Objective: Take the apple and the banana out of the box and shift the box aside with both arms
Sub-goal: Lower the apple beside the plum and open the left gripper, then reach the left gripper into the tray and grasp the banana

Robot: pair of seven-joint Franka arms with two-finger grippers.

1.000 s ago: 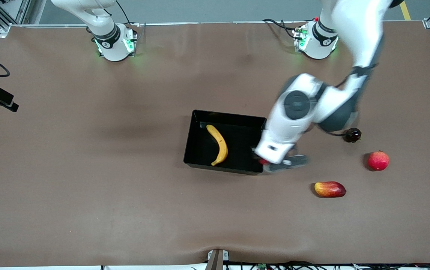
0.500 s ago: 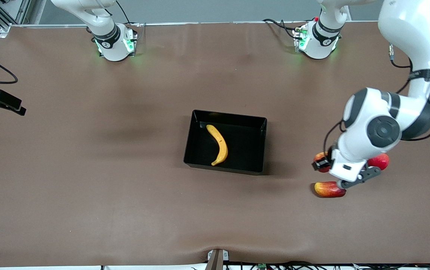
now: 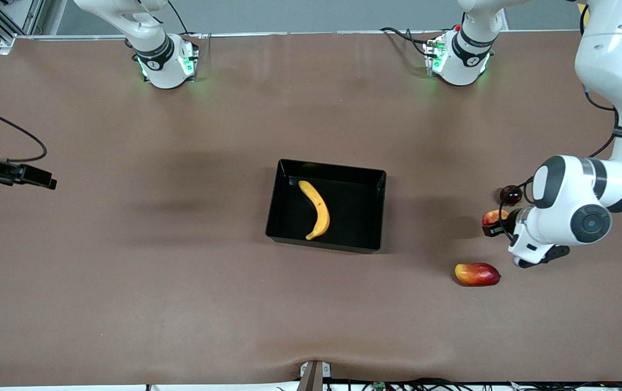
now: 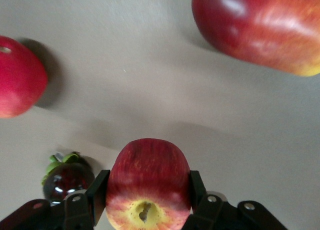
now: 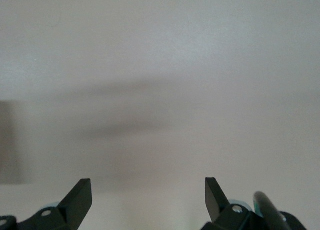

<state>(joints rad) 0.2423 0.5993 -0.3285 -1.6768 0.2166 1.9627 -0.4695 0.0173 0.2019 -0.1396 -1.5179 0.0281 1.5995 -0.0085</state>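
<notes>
The black tray [image 3: 355, 209] sits mid-table with the yellow banana [image 3: 316, 209] lying in it. My left gripper [image 3: 494, 225] is shut on the small red apple [image 3: 491, 216], held low over the table toward the left arm's end, well clear of the tray. In the left wrist view the apple [image 4: 148, 170] fills the space between the fingers [image 4: 97, 195] of the left gripper [image 4: 148, 187], yellow patch toward the camera. My right gripper [image 3: 45, 182] is open and empty over bare table at the right arm's end; it also shows in the right wrist view [image 5: 148, 190].
An oval red-yellow mango [image 3: 477, 274] lies nearer the front camera than the apple. A small dark fruit [image 3: 511, 194] lies farther back. A larger pinkish-red fruit [image 4: 17, 77] shows in the left wrist view; the left arm hides it in the front view.
My left gripper has carried the apple from the tray's edge toward the left arm's end of the table. My right arm has swung farther in over its end of the table.
</notes>
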